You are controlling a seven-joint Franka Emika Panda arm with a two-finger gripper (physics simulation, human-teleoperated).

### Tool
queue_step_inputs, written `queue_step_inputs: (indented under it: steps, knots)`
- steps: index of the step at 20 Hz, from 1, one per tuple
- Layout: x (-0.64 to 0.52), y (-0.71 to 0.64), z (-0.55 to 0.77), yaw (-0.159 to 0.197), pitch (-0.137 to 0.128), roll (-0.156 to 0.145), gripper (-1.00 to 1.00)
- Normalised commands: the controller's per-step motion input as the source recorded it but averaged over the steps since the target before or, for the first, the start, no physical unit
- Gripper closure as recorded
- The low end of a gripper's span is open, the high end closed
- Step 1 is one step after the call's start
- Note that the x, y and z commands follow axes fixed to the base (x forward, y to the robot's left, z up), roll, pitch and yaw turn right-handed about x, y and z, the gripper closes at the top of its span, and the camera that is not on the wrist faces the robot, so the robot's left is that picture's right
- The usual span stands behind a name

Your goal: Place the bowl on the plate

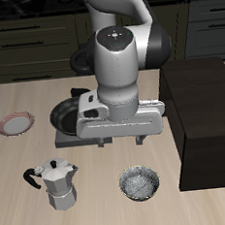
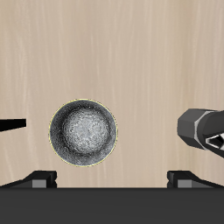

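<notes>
The bowl (image 1: 140,184) sits on the desk (image 1: 95,209) near its front edge, lower than the tool (image 1: 126,142), whose fingers (image 2: 40,179) hang spread and empty above it. The plate (image 1: 16,124) lies well apart, farther back.

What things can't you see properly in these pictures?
- Pincer: both views show its fingertips well apart with nothing between them, so it is clearly open.
- Frying pan: partly hidden behind the arm in the exterior view.
- Plate: too small there for detail, missing from the wrist view.
- Moka pot: cut off by the wrist view's edge.
- Bowl: fully visible.
</notes>
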Motion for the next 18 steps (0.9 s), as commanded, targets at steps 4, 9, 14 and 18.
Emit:
queue_step_inputs:
  steps: [4, 9, 14, 18]
  knots:
    - [0.06, 0.02, -0.27, -0.005, 0.005, 0.010, -1.00]
    - [-0.01, 0.10, -0.22, -0.007, 0.004, -0.005, -1.00]
    - [-0.01, 0.02, -0.16, -0.018, 0.017, 0.008, -1.00]
    - [0.05, -0.07, -0.13, -0.016, 0.008, -0.017, -1.00]
